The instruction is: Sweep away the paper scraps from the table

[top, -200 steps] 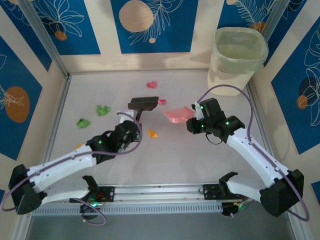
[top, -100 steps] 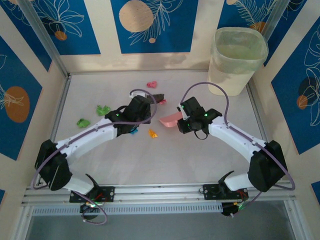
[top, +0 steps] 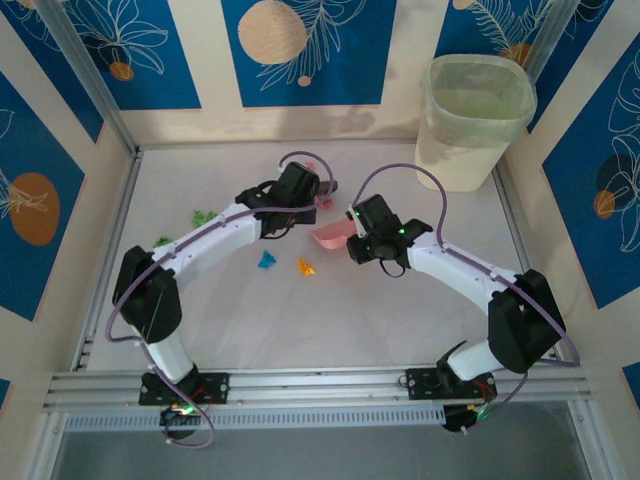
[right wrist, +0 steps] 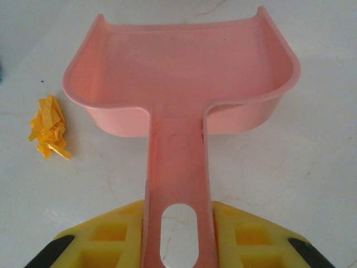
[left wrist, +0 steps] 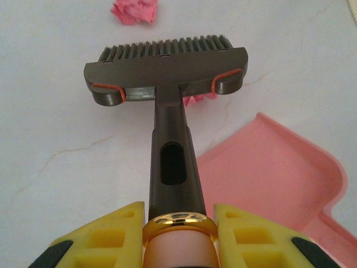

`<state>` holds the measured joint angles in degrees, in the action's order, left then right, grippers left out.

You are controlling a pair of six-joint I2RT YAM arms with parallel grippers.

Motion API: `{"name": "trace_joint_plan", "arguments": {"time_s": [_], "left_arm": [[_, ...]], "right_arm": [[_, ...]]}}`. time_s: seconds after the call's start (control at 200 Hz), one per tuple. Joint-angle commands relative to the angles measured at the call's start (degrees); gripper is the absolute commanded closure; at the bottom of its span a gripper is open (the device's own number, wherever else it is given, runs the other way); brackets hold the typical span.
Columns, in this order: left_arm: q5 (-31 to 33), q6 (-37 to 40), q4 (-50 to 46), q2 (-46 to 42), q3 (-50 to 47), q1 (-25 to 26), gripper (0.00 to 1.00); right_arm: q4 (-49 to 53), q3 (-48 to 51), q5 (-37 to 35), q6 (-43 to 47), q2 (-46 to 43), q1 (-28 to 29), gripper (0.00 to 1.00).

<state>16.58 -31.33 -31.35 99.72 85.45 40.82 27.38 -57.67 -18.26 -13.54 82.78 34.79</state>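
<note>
My left gripper [left wrist: 178, 231] is shut on the handle of the dark brush [left wrist: 167, 67], whose bristles point away from me over the table [top: 300, 330]. One pink paper scrap [left wrist: 134, 10] lies just beyond the bristles, and another [left wrist: 198, 99] peeks out under the brush head. My right gripper [right wrist: 178, 223] is shut on the handle of the pink dustpan [right wrist: 184, 67], which is held above the table with its mouth towards the brush. The dustpan [top: 332, 237] sits right of the left gripper [top: 298, 190]. An orange scrap [right wrist: 49, 125] lies left of the pan. Cyan [top: 267, 260] and green [top: 205, 215] scraps lie further left.
A pale translucent waste bin [top: 475, 120] stands in the back right corner. Aluminium rails and cream walls with blue panels close in the table. Both arms arch over the middle, and the right gripper [top: 362, 238] hovers near the centre.
The left arm has stretched further back and right, carrying the brush up to the pink scraps. The right gripper has moved the dustpan slightly left. The cyan scrap is now uncovered.
</note>
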Motion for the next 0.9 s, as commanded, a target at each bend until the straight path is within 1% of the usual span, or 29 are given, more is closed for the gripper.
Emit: {"name": "trace_joint_plan", "arguments": {"time_s": [0.0,0.15,0.305,0.53,0.645,0.79,0.895], "left_arm": [[-2.6,0.5,-1.4,1.4,2.8,-0.4,1.00],[-5.8,0.4,-2.7,2.8,4.3,-0.4,1.00],[-9.1,-0.6,-1.4,1.3,1.7,-0.3,1.00],[-15.0,-3.3,2.8,-4.7,-6.5,0.4,1.00],[-17.4,-4.6,4.9,-8.6,-10.9,0.5,1.00],[-20.6,-6.1,7.7,-13.1,-15.7,0.6,1.00],[-23.0,-7.2,9.1,-15.7,-18.1,0.6,1.00]], "right_arm": [[-2.7,1.4,-0.8,0.3,0.8,-0.4,1.00],[-4.2,2.6,-1.5,0.1,1.7,-0.6,1.00],[-4.7,2.9,-2.5,0.1,2.9,-0.9,1.00],[-7.9,5.3,-2.6,-0.8,2.6,-3.4,1.00],[-11.6,7.5,-3.6,-0.2,2.5,-3.6,1.00],[-15.7,9.2,-2.1,-0.6,2.5,-4.0,1.00],[-18.3,10.6,-2.3,-0.6,1.7,-3.8,1.00]]}}
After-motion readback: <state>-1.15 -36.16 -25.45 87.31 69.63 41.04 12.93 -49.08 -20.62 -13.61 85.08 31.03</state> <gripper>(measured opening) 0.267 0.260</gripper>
